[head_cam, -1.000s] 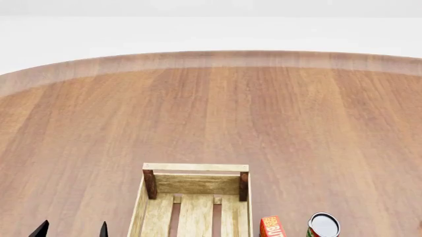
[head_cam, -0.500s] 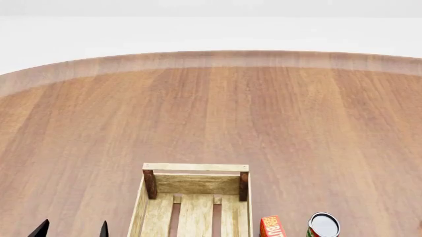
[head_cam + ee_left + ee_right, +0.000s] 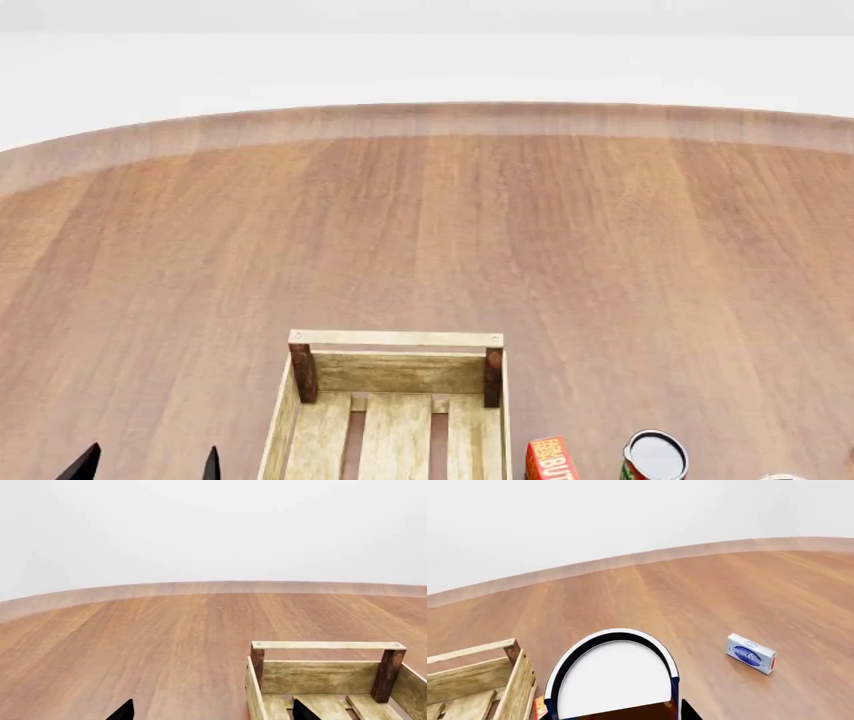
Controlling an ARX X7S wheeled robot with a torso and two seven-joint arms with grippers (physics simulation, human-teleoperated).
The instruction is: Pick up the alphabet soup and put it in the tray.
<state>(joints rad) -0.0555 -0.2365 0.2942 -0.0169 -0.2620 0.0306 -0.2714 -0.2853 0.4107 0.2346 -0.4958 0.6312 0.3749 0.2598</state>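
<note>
In the right wrist view the alphabet soup (image 3: 610,680) fills the space between my right gripper's jaws (image 3: 617,716): a pale white top with a dark blue rim, held close under the camera. One dark fingertip (image 3: 688,713) shows against the can's side; the other is hidden behind the can. A pale rim at the head view's bottom right edge (image 3: 782,477) looks like the same can. The tray (image 3: 395,340) stands at the front centre and also shows in the right wrist view (image 3: 474,652) beside the can. My left gripper (image 3: 147,466) is open and empty, left of the tray (image 3: 327,645).
A red and green can (image 3: 654,457) and a red box (image 3: 550,460) stand right of the tray. A small blue and white box (image 3: 751,653) lies on the table further right. The round wooden table (image 3: 427,220) stretches far ahead to its curved edge.
A pale rim has come into the head view at its bottom right edge. The left gripper, the tray and the other objects have not moved.
</note>
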